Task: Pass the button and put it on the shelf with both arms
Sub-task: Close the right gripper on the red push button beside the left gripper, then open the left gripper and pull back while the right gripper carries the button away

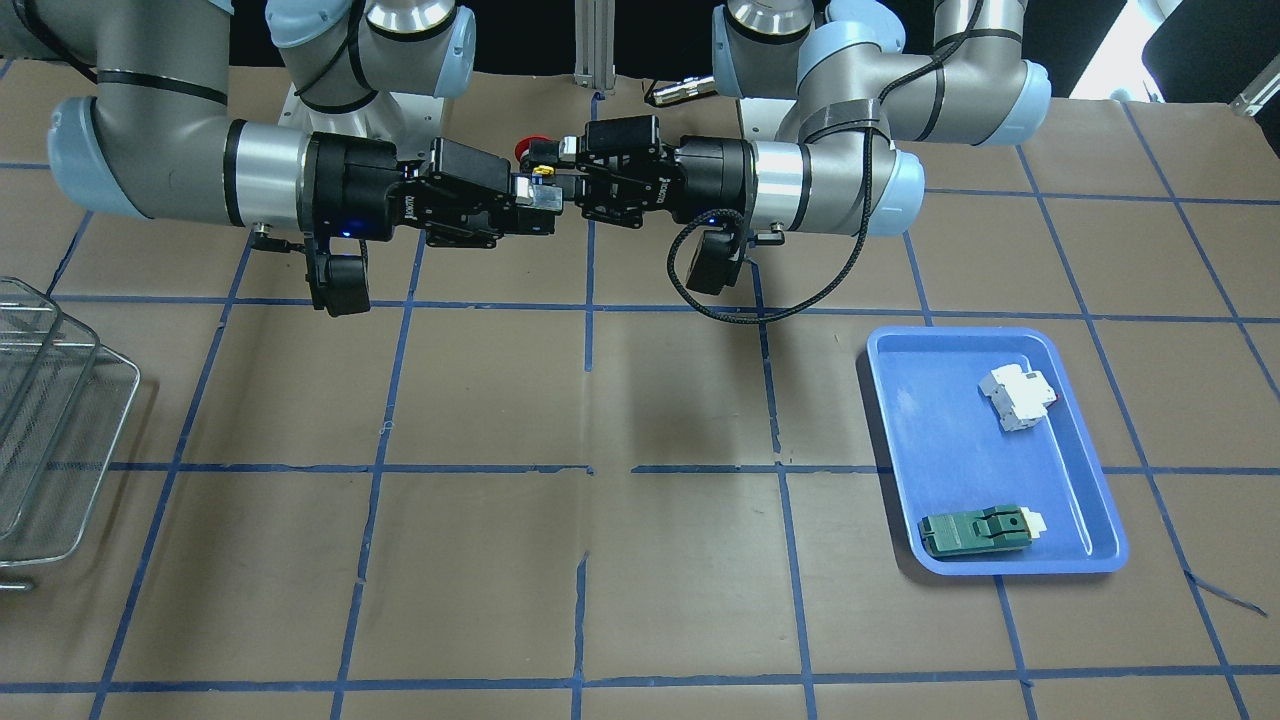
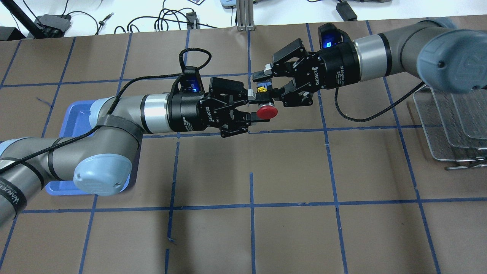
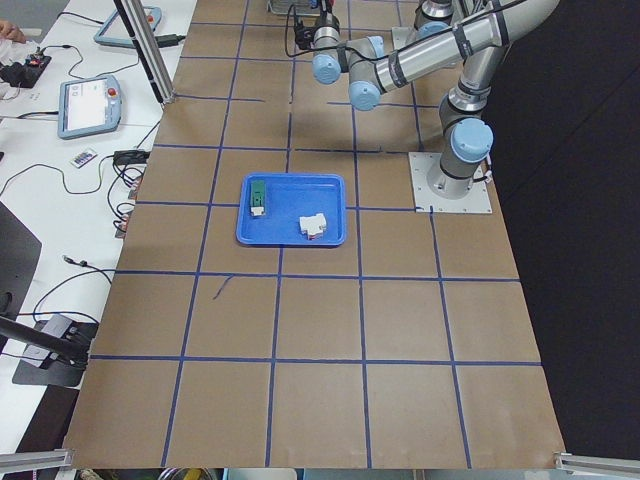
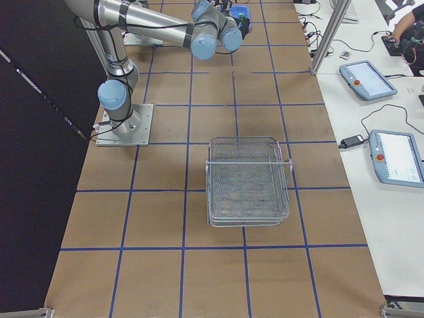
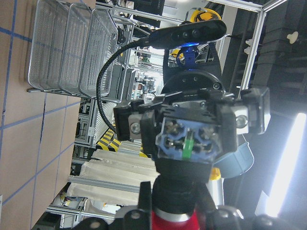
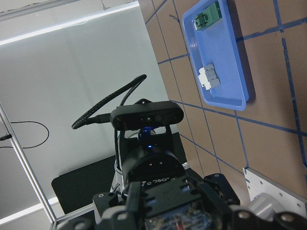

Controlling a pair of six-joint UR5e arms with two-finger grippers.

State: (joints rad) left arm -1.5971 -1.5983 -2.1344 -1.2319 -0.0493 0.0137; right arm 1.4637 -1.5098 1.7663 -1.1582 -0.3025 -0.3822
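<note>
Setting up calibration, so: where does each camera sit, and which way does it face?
Overhead: behind the robot, looking forward-down; left tool, right tool meet at button.
Front-facing: across the table, facing the robot; tools mirrored.
Exterior left: robot's-left table end; blue tray, left arm beyond.
Exterior right: opposite end; shelf, right arm beyond.
Left wrist: faces right tool, button.
Right wrist: faces left tool, blue tray.
Shared: overhead and front-facing both show the button.

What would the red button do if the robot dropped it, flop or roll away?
Probably not flop: the button sticks straight out from the left gripper without sagging, so it looks stiff. It might roll a little on its round red cap, but the boxy blue-and-yellow end would likely stop it.
</note>
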